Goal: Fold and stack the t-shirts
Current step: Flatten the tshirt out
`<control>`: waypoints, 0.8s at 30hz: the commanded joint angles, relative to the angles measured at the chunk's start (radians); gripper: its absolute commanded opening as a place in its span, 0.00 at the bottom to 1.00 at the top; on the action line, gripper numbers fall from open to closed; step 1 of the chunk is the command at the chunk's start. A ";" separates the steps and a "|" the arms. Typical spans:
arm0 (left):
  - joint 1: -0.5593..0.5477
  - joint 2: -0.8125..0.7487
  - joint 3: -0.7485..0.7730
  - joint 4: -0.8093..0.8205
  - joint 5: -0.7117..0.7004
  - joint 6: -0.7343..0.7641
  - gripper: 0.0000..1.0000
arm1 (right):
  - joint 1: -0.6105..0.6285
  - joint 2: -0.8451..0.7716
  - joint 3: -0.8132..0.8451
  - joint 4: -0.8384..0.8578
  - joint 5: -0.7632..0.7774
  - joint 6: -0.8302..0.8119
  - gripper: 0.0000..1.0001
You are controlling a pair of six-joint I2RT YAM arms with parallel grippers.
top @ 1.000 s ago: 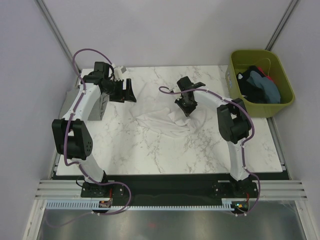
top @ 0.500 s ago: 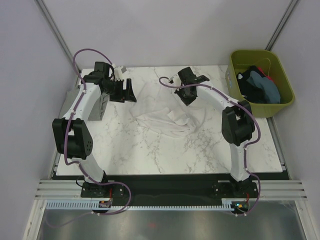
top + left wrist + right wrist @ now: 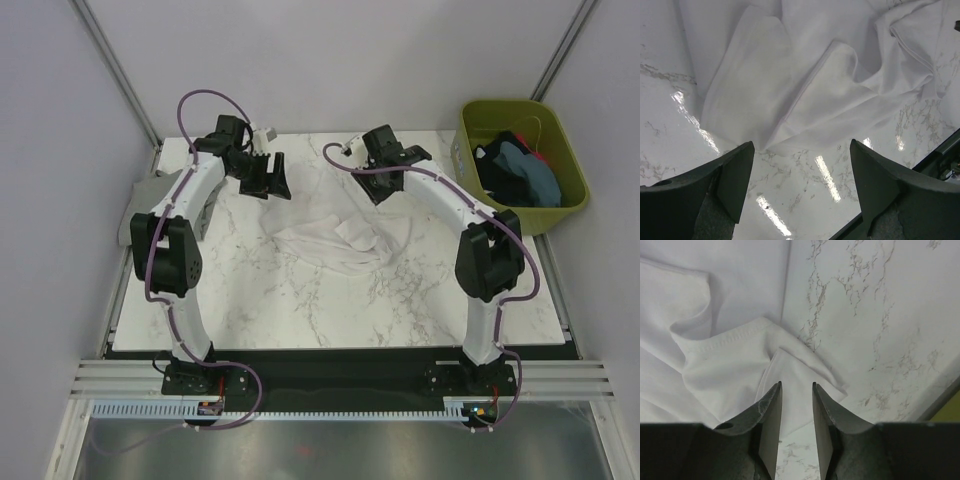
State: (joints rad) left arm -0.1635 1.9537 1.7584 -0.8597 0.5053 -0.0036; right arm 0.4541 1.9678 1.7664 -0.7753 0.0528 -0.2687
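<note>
A t-shirt (image 3: 330, 245) lies on the table (image 3: 300, 310), around its middle and reaching toward the far edge. The left gripper (image 3: 268, 182) hangs over its far left part and the right gripper (image 3: 385, 188) over its far right part. A bin (image 3: 470, 125) stands off the table's far right corner with more t-shirts (image 3: 515, 170) in it. A second t-shirt (image 3: 140, 205) lies at the table's left edge, beside the left arm.

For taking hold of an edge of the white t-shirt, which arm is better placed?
Left, probably. The left end effector is wide open with an edge of the white t-shirt just ahead; the right end effector hangs over a corner but is nearly closed.
</note>
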 commanded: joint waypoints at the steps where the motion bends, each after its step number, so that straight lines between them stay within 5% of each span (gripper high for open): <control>1: -0.033 -0.033 0.035 -0.019 -0.019 0.002 0.85 | -0.002 0.063 -0.016 -0.002 -0.007 0.019 0.38; 12: -0.044 -0.124 -0.066 -0.007 -0.077 0.042 0.86 | -0.011 0.189 0.038 0.007 -0.028 0.017 0.30; 24: -0.044 -0.111 -0.059 -0.006 -0.076 0.042 0.86 | -0.011 0.203 0.018 0.007 -0.047 0.032 0.33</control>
State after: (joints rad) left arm -0.2089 1.8751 1.6905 -0.8738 0.4427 0.0086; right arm 0.4465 2.1727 1.7622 -0.7773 0.0265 -0.2562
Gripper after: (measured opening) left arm 0.862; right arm 0.324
